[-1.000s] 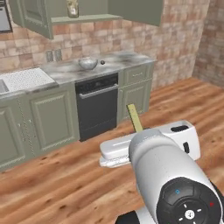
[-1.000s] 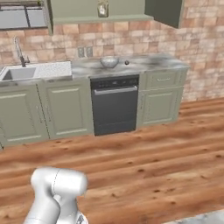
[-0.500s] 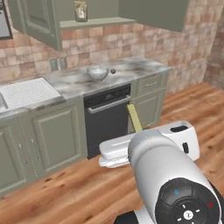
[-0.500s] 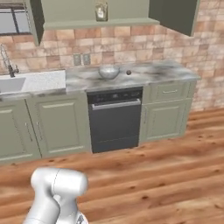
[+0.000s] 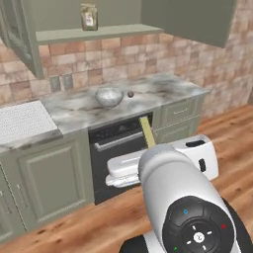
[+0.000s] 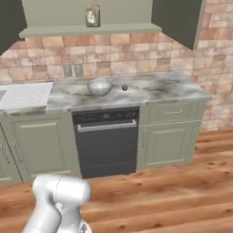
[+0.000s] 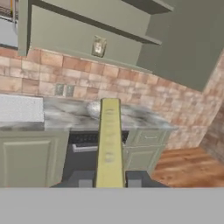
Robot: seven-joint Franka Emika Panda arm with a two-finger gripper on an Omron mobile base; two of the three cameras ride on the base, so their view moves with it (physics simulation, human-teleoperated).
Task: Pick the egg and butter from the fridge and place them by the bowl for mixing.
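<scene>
Grey-veined marble counter (image 6: pixel 173 88) carrying a round speckled silver bowl (image 6: pixel 99 86), small brown egg (image 6: pixel 124 88) just beside.

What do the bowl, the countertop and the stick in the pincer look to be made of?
Bowl: likely metal, its pale grey-silver speckled surface catching a dull sheen. Countertop: marble-like stone, grey veining on white, polished. Butter held in the pincer: a matte, pale-yellow, soft-looking stick.
</scene>
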